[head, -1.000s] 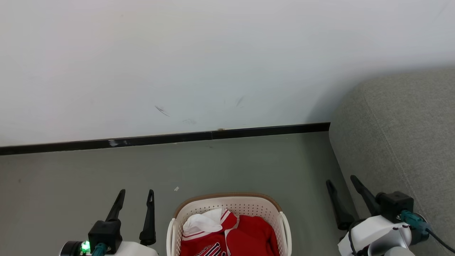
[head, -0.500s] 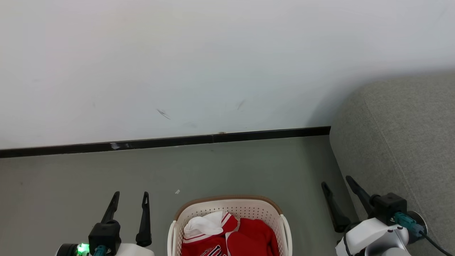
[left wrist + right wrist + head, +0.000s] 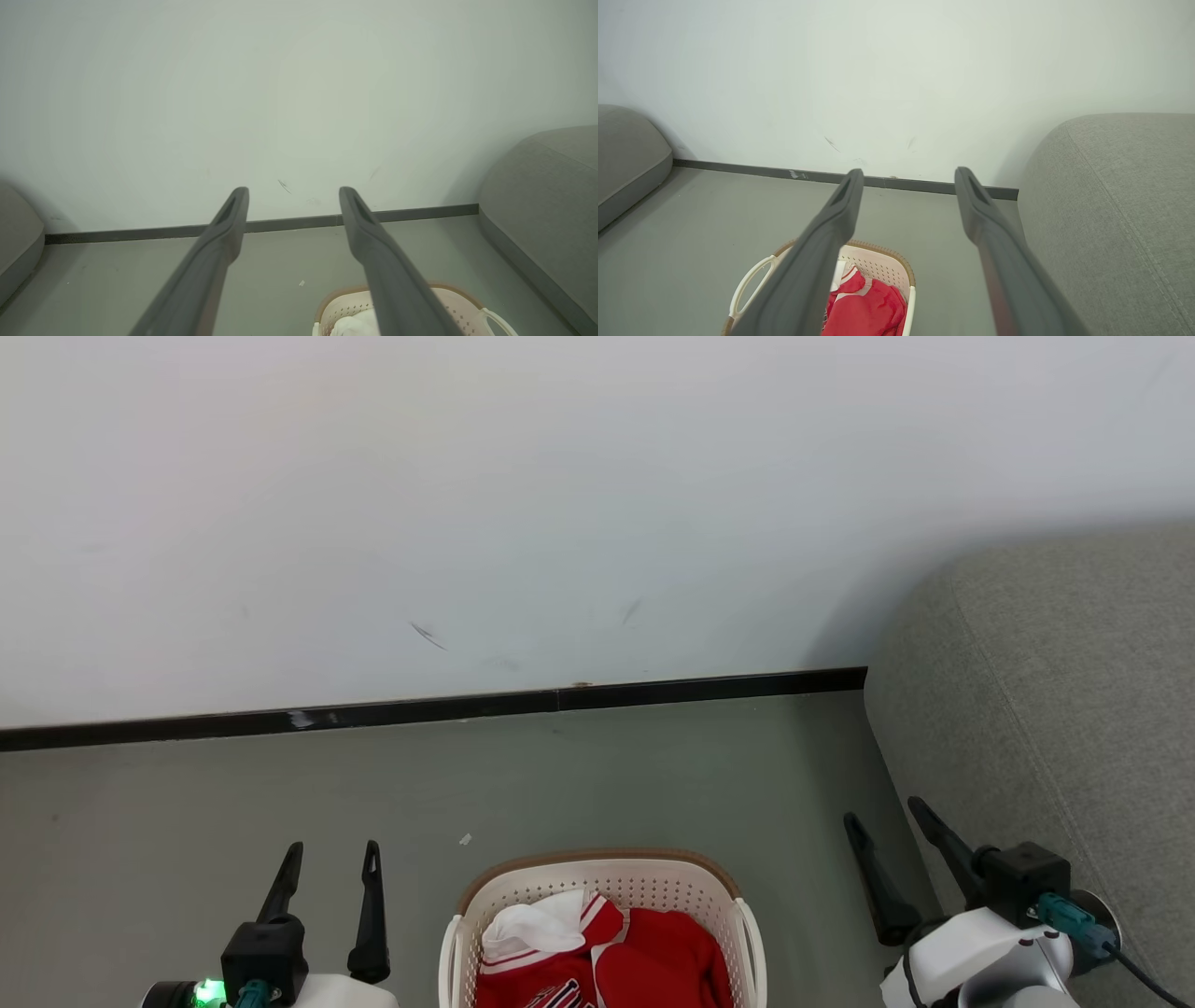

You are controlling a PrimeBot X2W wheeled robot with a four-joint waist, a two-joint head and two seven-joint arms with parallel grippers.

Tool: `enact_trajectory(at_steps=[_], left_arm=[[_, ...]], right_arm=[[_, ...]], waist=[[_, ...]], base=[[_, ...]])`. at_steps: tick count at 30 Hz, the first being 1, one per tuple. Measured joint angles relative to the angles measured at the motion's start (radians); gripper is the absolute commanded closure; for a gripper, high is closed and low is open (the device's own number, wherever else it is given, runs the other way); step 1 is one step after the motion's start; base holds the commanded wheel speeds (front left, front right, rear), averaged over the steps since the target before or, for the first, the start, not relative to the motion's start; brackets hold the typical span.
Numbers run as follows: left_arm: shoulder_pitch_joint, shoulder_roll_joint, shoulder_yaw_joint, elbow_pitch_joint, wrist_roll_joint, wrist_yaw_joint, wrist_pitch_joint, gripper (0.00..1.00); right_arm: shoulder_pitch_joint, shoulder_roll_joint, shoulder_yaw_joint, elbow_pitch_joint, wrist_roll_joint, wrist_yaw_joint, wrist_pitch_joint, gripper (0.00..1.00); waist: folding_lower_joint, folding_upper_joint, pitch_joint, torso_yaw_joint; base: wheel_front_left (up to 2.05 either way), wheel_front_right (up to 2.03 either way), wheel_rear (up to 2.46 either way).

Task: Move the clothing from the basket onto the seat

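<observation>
The cream basket [image 3: 597,887] with a brown rim stands on the floor at the bottom centre of the head view, holding the red clothing [image 3: 653,952] with a white lining on its left. The grey seat [image 3: 1055,709] rises at the right. My left gripper [image 3: 331,854] is open to the left of the basket, above the floor. My right gripper [image 3: 882,810] is open between basket and seat. In the left wrist view the basket [image 3: 444,303] lies at the lower right, partly behind the right finger. The right wrist view has the clothing [image 3: 868,308], the seat [image 3: 1120,196] and the open right gripper [image 3: 908,175].
A white wall with a dark skirting board [image 3: 420,709] stands behind the grey floor [image 3: 607,775]. Another grey cushion [image 3: 626,154] lies at the left of the right wrist view. A small white scrap [image 3: 465,839] lies on the floor near the basket.
The head camera has tilted slightly, shifting the whole picture down. My left gripper has sunk a little lower in the head view and my right gripper has drawn slightly left. Both stay open.
</observation>
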Motion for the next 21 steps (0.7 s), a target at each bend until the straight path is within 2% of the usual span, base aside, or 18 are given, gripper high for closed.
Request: enact_trajectory(at_steps=[10,21], left_arm=[[-0.002,-0.001,0.003,0.011,0.0,0.0,0.0,0.0],[-0.05,0.007,-0.026,0.057,0.013,-0.016,0.0,0.0]], right_arm=[[0.001,0.0,-0.006,-0.029,0.002,0.0,0.0,0.0],[0.006,0.0,-0.07,-0.074,-0.01,0.0,0.0,0.0]], waist=[[0.0,0.0,0.015,-0.004],[-0.0001,0.0,0.05,-0.015]], base=[[0.0,0.0,0.0],[0.0,0.0,0.0]])
